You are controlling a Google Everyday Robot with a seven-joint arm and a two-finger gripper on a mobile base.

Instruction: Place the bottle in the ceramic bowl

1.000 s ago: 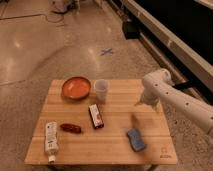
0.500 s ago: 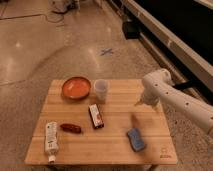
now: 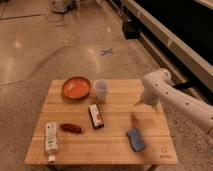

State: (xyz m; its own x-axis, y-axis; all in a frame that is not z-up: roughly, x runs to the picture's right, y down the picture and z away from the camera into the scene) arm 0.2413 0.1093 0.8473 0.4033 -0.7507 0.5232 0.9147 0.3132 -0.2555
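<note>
As I look over the table (image 3: 116,150), I count one of each thing: one bottle (image 3: 51,140), one ceramic bowl (image 3: 76,88), one translucent white cup (image 3: 101,91), one dark box (image 3: 96,116) with a red and white label, one small reddish-brown item (image 3: 71,128) and one blue pad (image 3: 135,139). The bottle lies on its side at the lower left of the table, cap toward the front edge, well apart from the bowl, which sits at the upper left with the cup just beside it on the right. My pincer (image 3: 135,118) hangs over the right part of the table, just above the blue pad; it is apart. Compared with a second ago, nothing on the table has shifted and my arm (image 3: 172,95) sits in the same pose.
</note>
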